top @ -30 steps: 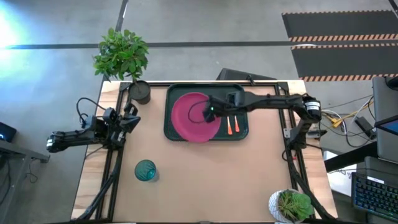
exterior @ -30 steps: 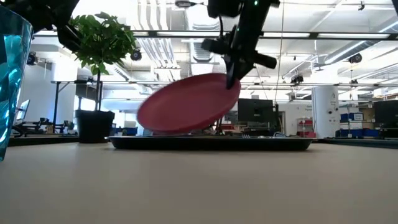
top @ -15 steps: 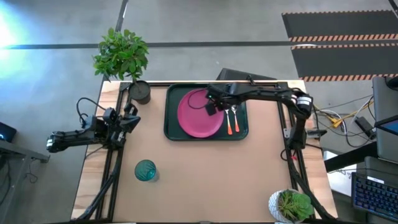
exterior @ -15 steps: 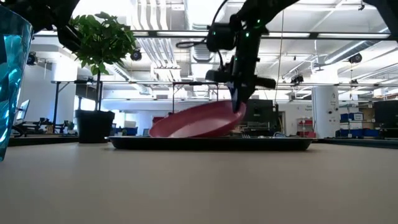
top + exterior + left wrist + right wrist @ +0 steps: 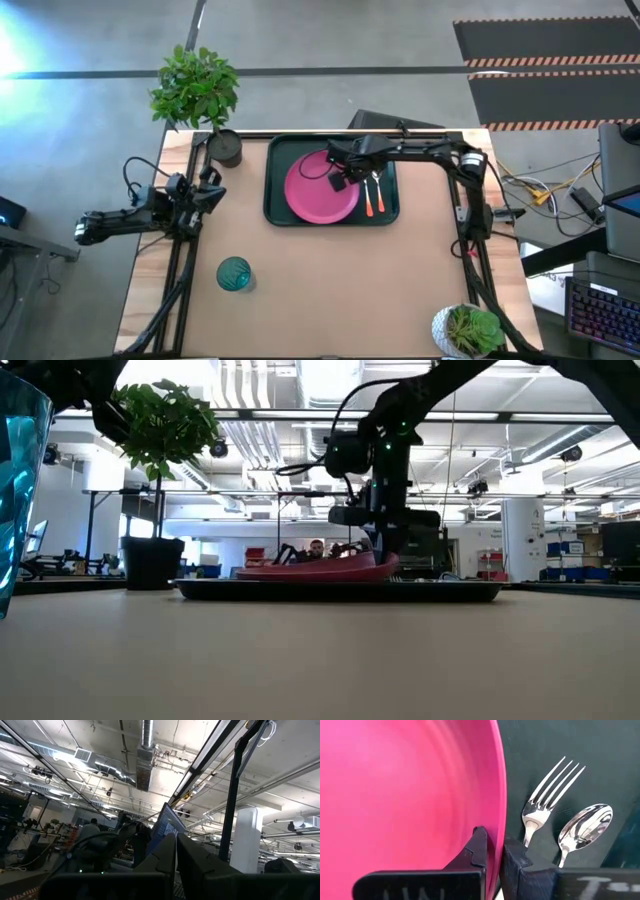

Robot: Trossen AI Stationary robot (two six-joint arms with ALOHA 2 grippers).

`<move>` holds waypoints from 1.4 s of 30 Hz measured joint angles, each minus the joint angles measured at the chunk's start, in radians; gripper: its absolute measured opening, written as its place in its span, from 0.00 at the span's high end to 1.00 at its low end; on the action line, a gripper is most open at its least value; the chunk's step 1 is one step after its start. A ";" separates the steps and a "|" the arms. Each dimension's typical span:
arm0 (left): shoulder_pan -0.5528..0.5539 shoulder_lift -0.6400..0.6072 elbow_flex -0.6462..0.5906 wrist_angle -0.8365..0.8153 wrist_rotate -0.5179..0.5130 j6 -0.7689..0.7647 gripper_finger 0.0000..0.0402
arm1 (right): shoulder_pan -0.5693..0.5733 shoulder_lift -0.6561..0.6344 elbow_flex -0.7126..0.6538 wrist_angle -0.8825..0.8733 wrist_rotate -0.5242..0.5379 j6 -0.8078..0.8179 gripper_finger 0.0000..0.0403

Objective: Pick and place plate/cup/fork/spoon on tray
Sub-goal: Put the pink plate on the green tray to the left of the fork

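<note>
— What is seen, starting with the biggest thing?

— The table is seen from above, and on its far half the tray is laid flat. The right gripper is reached over the tray's middle, so the tray is spread out on every side beneath it.

— And the plate?

— The plate is found inside the tray, in its left part, directly at the right gripper. In the right wrist view the plate's rim is pinched between the two dark fingers, one finger set inside the rim and one outside, so the right gripper is closed narrowly on the plate. From table height the plate is seen lying low and nearly level on the tray, with the right gripper held at its right edge.

— What lies beyond that gripper?

— The fork and the spoon are seen just past the outer finger, side by side on the tray floor, the fork nearer the plate and the spoon beside it. Neither is touched by the plate. From above, the fork's orange handle is shown to the gripper's right.

— The cup?

— The cup is stood upright on the bare table, well apart from the right gripper and outside the tray, toward the near left.

— And the other arm?

— The left gripper is held at the table's left edge, raised and away from everything. Its fingers are seen pressed close together, with nothing between them.
</note>
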 joint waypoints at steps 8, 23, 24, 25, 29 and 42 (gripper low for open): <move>0.000 0.000 0.000 -0.001 0.000 0.000 1.00 | -0.008 0.034 -0.002 -0.002 -0.019 -0.007 0.98; 0.000 0.000 0.000 -0.001 0.000 -0.002 1.00 | -0.017 0.041 -0.003 0.019 -0.019 -0.026 0.97; 0.000 0.000 0.000 -0.001 0.000 -0.002 1.00 | -0.017 0.041 -0.003 0.019 -0.018 -0.026 0.96; 0.000 0.000 0.000 -0.001 0.000 -0.002 1.00 | -0.017 0.042 -0.003 0.019 -0.016 -0.026 0.95; 0.000 0.000 0.000 -0.001 0.000 -0.002 1.00 | -0.017 0.045 -0.005 0.015 -0.009 -0.028 0.88; 0.000 0.000 0.000 0.000 0.000 -0.001 1.00 | -0.016 0.045 -0.006 0.024 0.023 -0.027 0.72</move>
